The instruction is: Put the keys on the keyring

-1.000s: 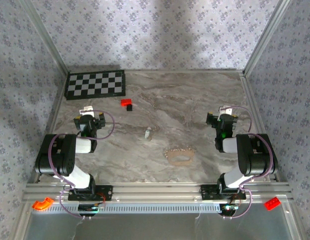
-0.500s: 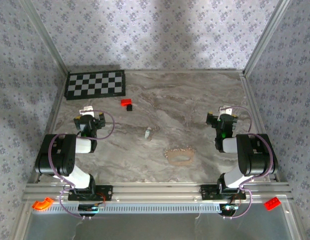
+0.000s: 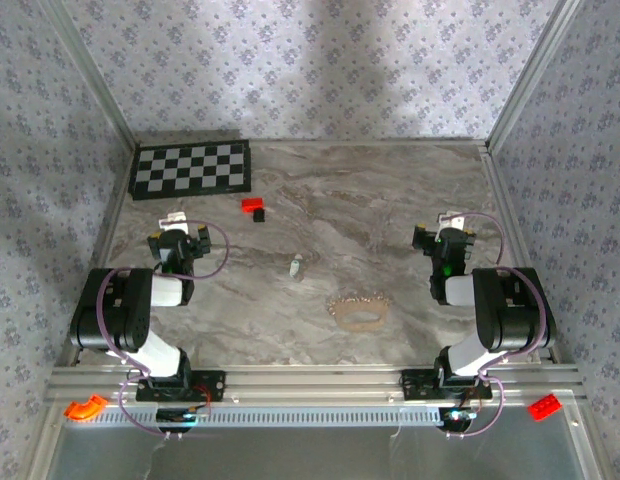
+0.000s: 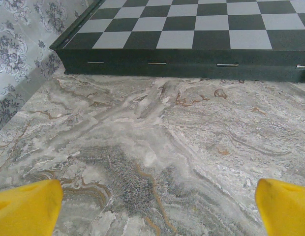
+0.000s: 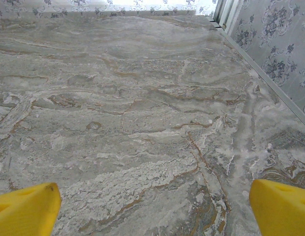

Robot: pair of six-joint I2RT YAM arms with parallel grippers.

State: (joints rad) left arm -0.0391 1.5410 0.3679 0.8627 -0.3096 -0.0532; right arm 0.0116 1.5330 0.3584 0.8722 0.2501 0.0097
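Arms sit folded low at either side of the bench (image 3: 390,200) — left gripper (image 3: 176,222) and right gripper (image 3: 448,222) gape wide, empty. Key (image 3: 295,266) lies mid-bench, keyring (image 3: 358,312) near it, apart.

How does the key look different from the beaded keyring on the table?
The key is a tiny pale sliver; the keyring is a wider tan beaded loop. The key lies farther back; the keyring sits nearer the front, to its right. Both lie flat on the marble table, apart.
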